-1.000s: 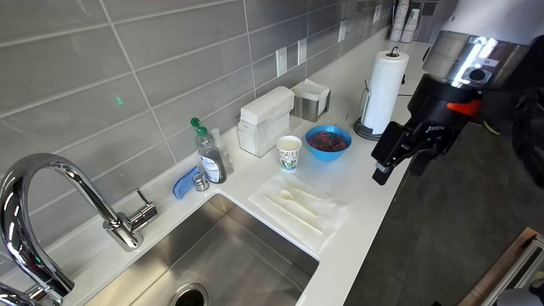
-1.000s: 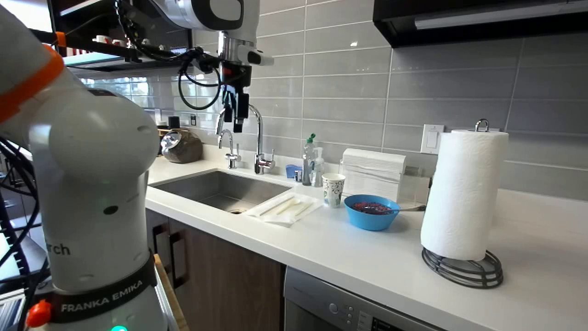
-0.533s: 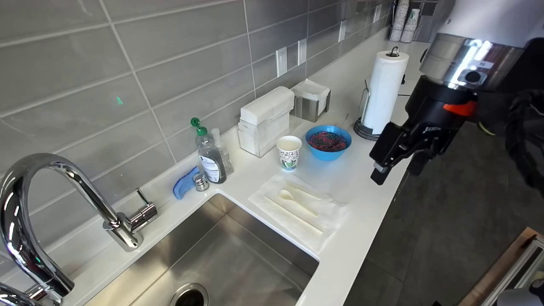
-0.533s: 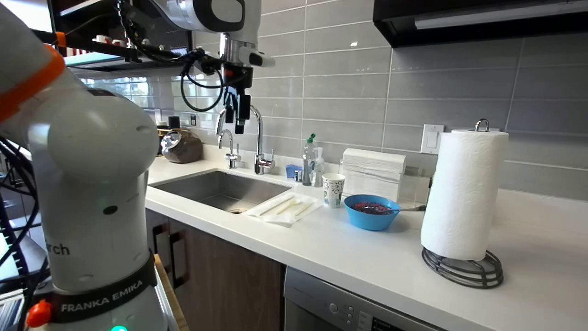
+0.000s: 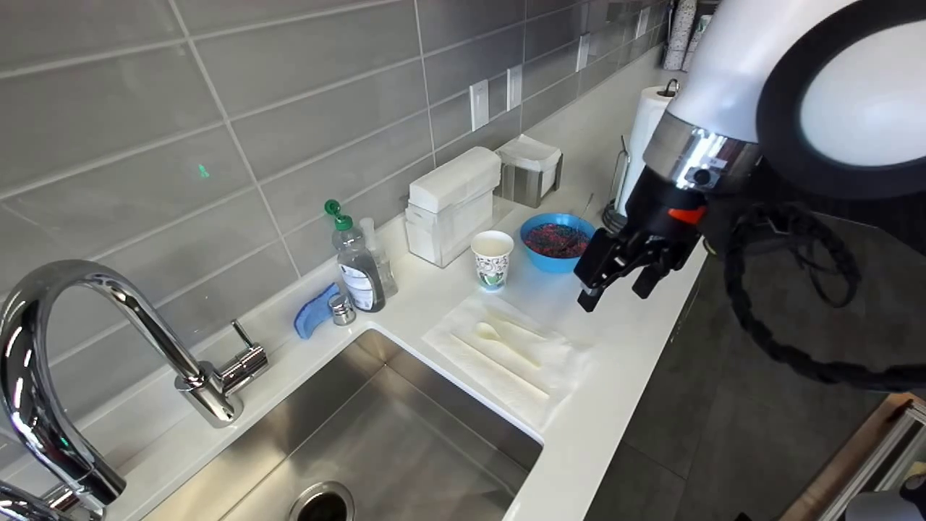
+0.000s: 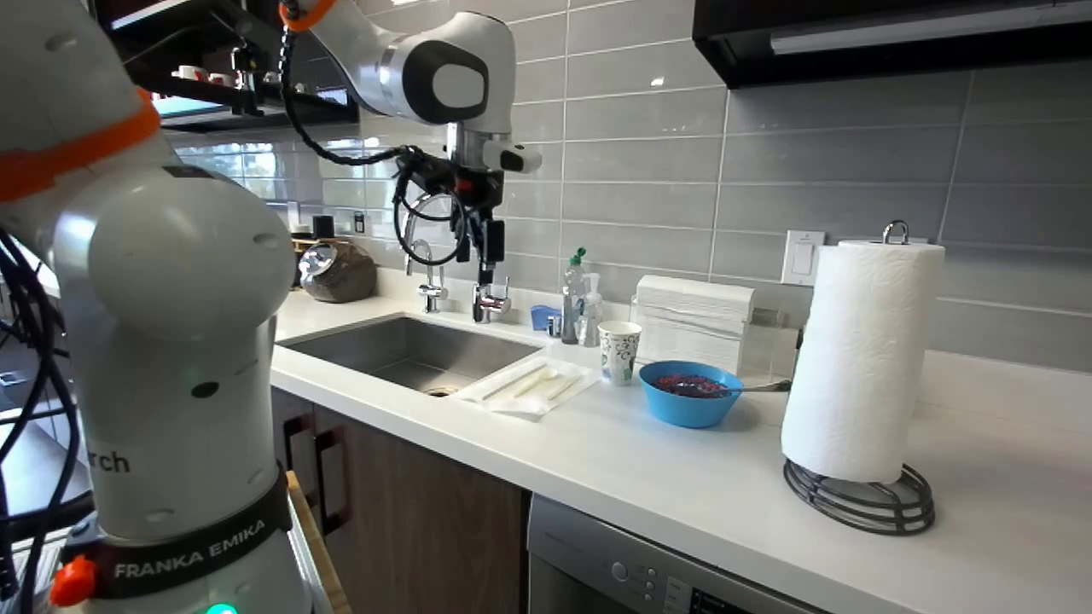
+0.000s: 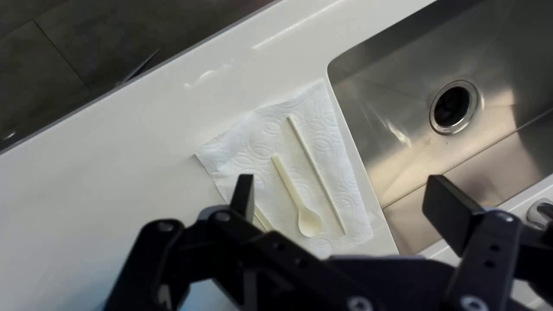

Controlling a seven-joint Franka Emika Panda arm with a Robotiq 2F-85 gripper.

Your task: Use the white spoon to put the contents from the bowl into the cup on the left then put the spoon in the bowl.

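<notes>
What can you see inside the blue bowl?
The blue bowl holds dark and reddish contents, with a utensil jutting past its rim. The bowl's floor and anything beneath the surface are covered.

The place is a kitchen: a steel sink (image 5: 434,434) is set into the white surface (image 6: 614,452) beside a chrome faucet (image 5: 150,327), a paper-towel roll (image 6: 862,367) stands near gray wall tiles (image 6: 640,162), dark-handled cabinet doors (image 6: 426,503) sit below, and beside them an appliance (image 6: 631,563), only partly in view, seems to be a dishwasher

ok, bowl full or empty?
Partly full: both exterior views show dark, reddish contents in the bowl, short of the top. Depth: cannot tell.
</notes>
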